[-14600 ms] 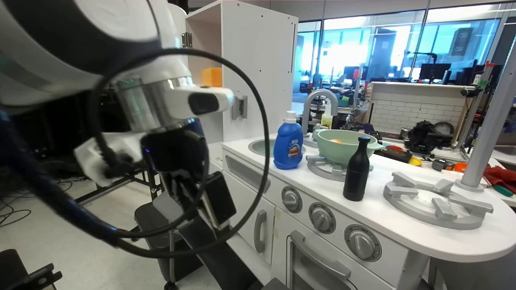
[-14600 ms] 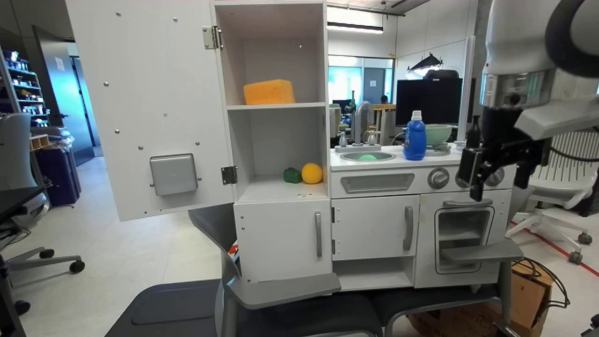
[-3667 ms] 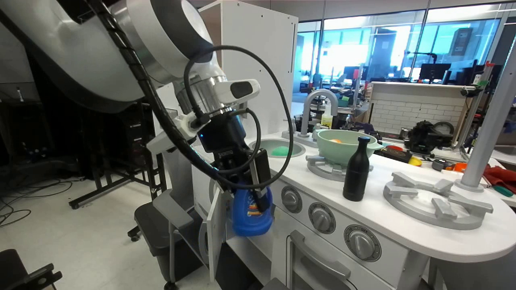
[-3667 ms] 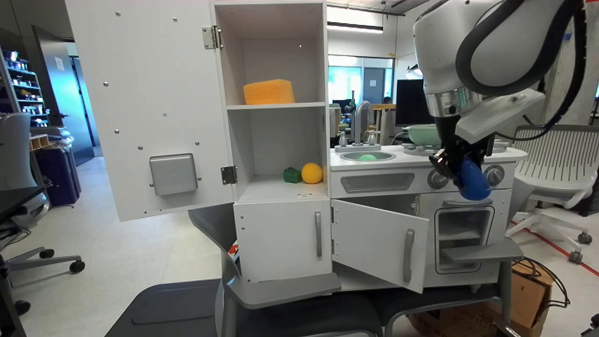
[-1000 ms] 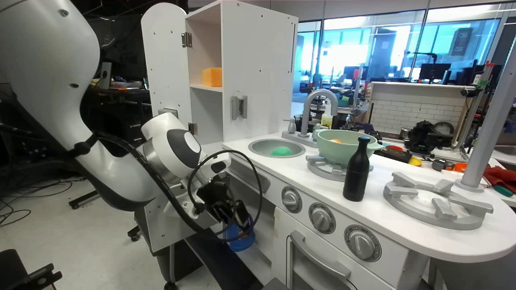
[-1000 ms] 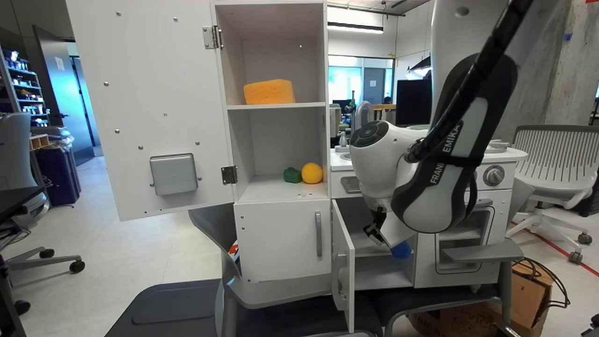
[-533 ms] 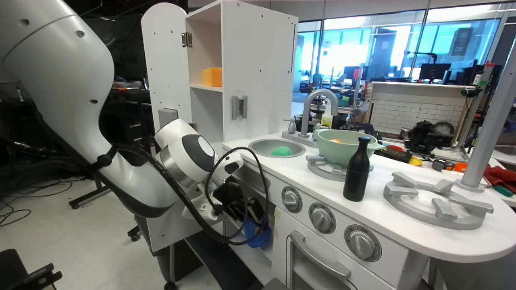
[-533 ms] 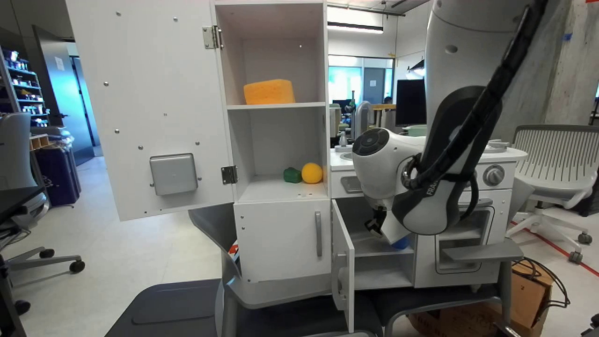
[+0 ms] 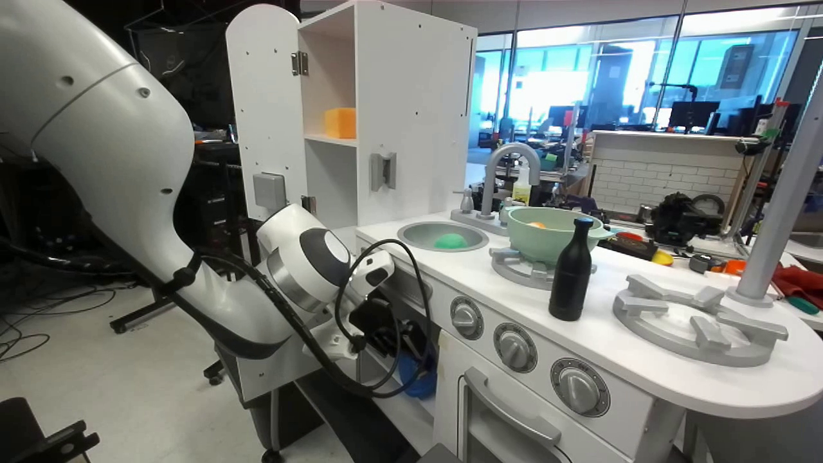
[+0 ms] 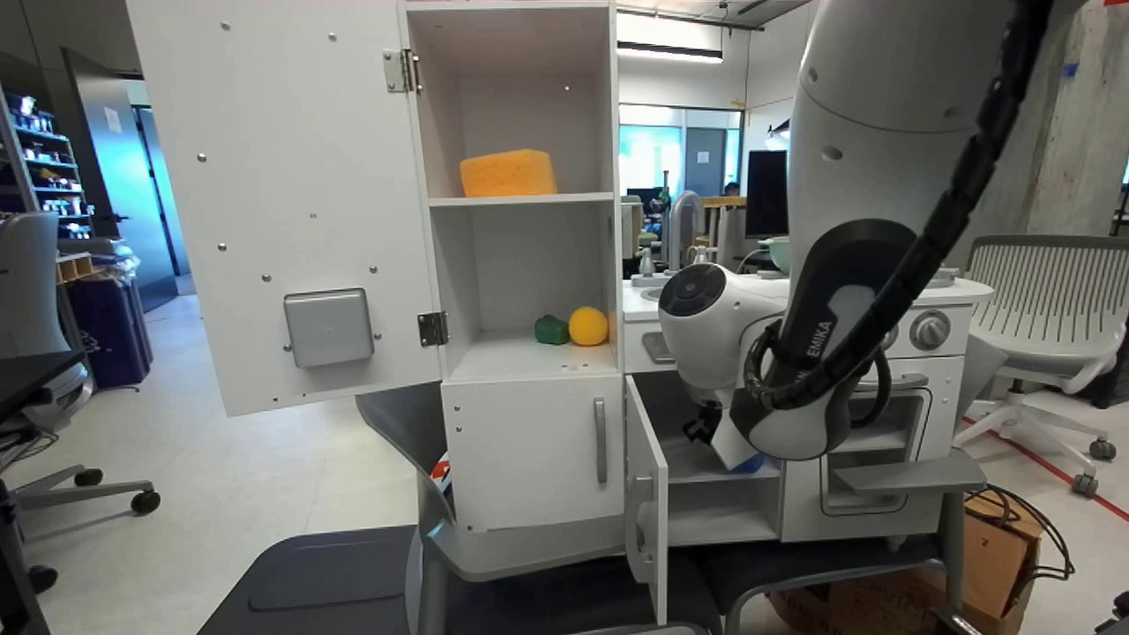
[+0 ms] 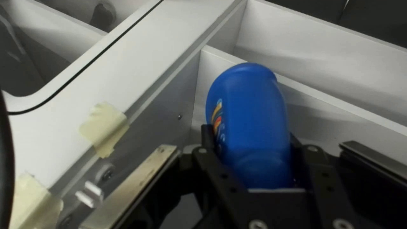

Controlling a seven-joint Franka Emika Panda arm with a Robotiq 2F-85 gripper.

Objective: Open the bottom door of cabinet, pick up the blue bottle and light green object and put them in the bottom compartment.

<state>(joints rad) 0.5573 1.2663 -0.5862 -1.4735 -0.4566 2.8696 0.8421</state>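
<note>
The blue bottle (image 11: 251, 111) is in my gripper (image 11: 251, 140), whose black fingers (image 11: 208, 136) press on both its sides. Its base points away from the gripper and overlaps the white shelf edge (image 11: 330, 100) in the wrist view. In both exterior views the bottle (image 9: 418, 376) is at the mouth of the bottom compartment (image 10: 706, 472) beneath the sink, mostly behind the arm. Whether its base touches the shelf cannot be told. The bottom door (image 10: 651, 503) stands swung outward. A light green object (image 9: 451, 241) lies in the sink (image 9: 411, 236).
The oven front (image 11: 127, 63) borders the compartment. On the counter are a black bottle (image 9: 571, 276) and a pale green bowl (image 9: 546, 235). A tall cabinet (image 10: 512, 265) at the side holds an orange block (image 10: 507, 174) and a yellow ball (image 10: 588, 326). Grey armrests (image 10: 908, 476) stand in front.
Earlier the bottle stood on the counter and the bottom door was closed. The door then swung partly open, and further outward with the bottle held. Over the last second gripper and bottle moved further into the compartment.
</note>
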